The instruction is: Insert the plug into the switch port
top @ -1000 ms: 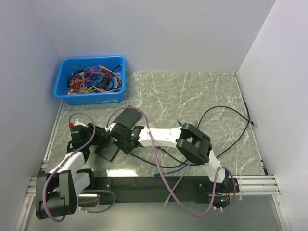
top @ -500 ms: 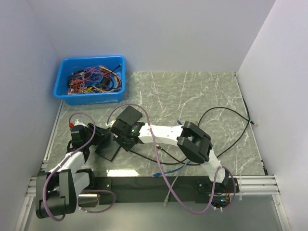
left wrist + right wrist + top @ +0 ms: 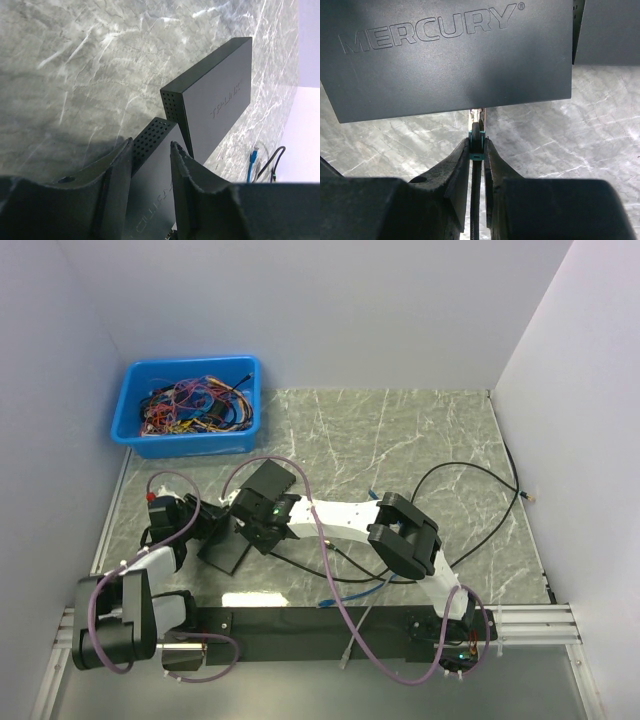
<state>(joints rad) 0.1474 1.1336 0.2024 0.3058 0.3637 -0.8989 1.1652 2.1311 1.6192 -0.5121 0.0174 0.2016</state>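
A black MERCURY switch point(image 3: 445, 60) lies at the left of the table point(image 3: 225, 548). My left gripper point(image 3: 150, 147) is shut on its perforated corner point(image 3: 152, 137), coming from the left in the top view point(image 3: 207, 527). My right gripper point(image 3: 477, 142) is shut on the plug point(image 3: 477, 134), which has a teal boot and a black cable trailing back between the fingers. The plug's tip touches the switch's near edge; I cannot see the port. In the top view the right gripper point(image 3: 252, 530) sits at the switch's right edge.
A second black switch, marked TP-LINK point(image 3: 215, 100), lies just beyond the held one point(image 3: 272, 480). A blue bin point(image 3: 188, 405) of tangled wires stands at the back left. A black cable point(image 3: 470, 475) loops across the right side. A blue-ended cable point(image 3: 350, 590) lies near the front edge.
My right gripper has barely moved with the plug, still at the switch's edge. The left arm has shifted slightly.
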